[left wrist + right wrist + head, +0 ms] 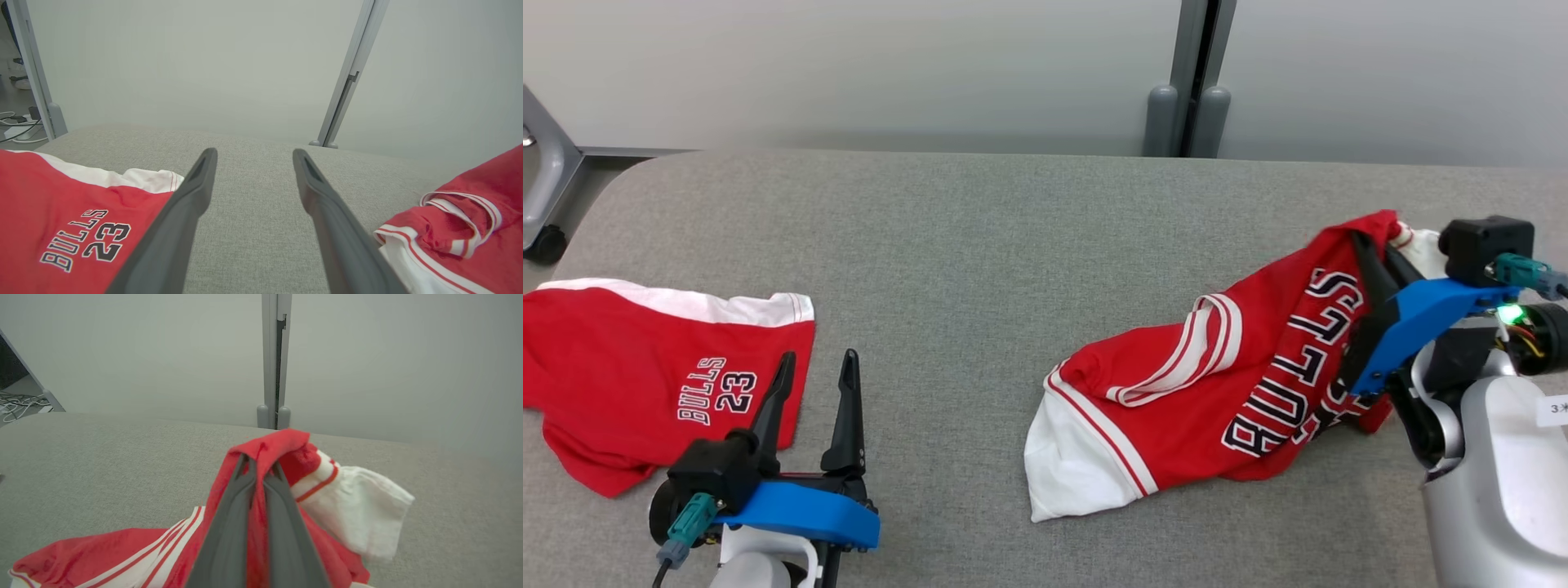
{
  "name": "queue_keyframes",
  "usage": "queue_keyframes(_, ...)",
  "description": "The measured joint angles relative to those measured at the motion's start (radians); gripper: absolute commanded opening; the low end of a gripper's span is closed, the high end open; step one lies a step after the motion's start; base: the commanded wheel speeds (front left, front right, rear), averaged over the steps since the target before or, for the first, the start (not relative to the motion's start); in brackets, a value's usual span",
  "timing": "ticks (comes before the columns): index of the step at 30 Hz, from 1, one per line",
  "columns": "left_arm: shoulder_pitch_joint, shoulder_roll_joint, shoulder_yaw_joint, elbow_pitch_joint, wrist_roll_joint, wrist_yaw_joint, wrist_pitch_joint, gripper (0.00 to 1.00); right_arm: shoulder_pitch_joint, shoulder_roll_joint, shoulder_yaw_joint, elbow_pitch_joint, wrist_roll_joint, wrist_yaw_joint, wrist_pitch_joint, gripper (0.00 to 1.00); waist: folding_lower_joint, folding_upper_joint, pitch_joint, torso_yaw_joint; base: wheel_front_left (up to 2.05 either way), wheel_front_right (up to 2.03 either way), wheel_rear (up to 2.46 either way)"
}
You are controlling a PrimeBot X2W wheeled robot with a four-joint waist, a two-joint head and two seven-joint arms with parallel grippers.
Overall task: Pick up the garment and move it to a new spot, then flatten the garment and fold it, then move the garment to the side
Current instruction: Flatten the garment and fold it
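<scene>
A grey fabric-covered tabletop [980, 245] is taking up most of the head view, with a pale wall [849, 65] standing behind its far edge and a grey post [1196, 73] rising beyond the middle of that edge.

A red jersey [1217, 384] is lying crumpled on the right half of the tabletop, its black-and-white lettering facing up. Its white-trimmed lower end is resting flat on the surface toward the middle of the near edge, while its other end is being pulled up off the cloth near the right edge. In the right wrist view a white part of the jersey [359, 506] is hanging loose just past the fingers.

A pair of red shorts [629, 367] is lying spread out by the left edge, close to the near-left corner, with a white band running along its far side and "BULLS 23" printed near its right edge. The shorts and the jersey are lying well apart, with bare tabletop between them.

The right gripper [1372, 249] is pinching the raised end of the jersey, its two dark fingers pressed together with red cloth draping over and between the tips [259, 463].

The left gripper [818, 355] is hovering at the near edge just beside the shorts' right edge, fingers spread wide and holding nothing, bare grey cloth showing between them [254, 152].
</scene>
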Motion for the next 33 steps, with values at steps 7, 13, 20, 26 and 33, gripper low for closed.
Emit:
queue_keyframes(7,-0.013,-0.001,-0.008,0.015,0.003,-0.008,0.0,1.0,-0.052,-0.011,-0.072,0.249,-0.075,0.0,-0.173,1.0,0.0,0.0,-0.006,0.018,0.0,0.0,0.0)
queue_keyframes(13,0.007,0.003,-0.008,0.024,0.003,-0.01,0.0,1.0,-0.028,-0.014,-0.069,0.255,-0.089,0.0,-0.243,1.0,0.0,0.0,-0.04,0.018,0.0,0.0,0.0)
queue_keyframes(20,0.044,0.002,-0.003,0.017,0.002,-0.008,0.0,1.0,0.172,-0.009,-0.042,0.078,-0.081,0.0,-0.284,1.0,0.0,0.0,-0.071,-0.002,0.0,0.0,0.0)
queue_keyframes(26,0.056,0.003,-0.003,0.008,0.002,-0.007,0.0,1.0,0.339,0.016,-0.041,-0.086,-0.075,0.0,-0.319,1.0,0.0,0.0,-0.08,-0.025,0.0,0.0,0.0)
queue_keyframes(33,0.067,0.006,0.009,0.002,0.002,-0.004,0.0,1.0,0.449,0.026,-0.015,-0.178,-0.044,0.0,-0.342,1.0,0.0,0.0,-0.087,-0.05,0.0,0.0,0.0)
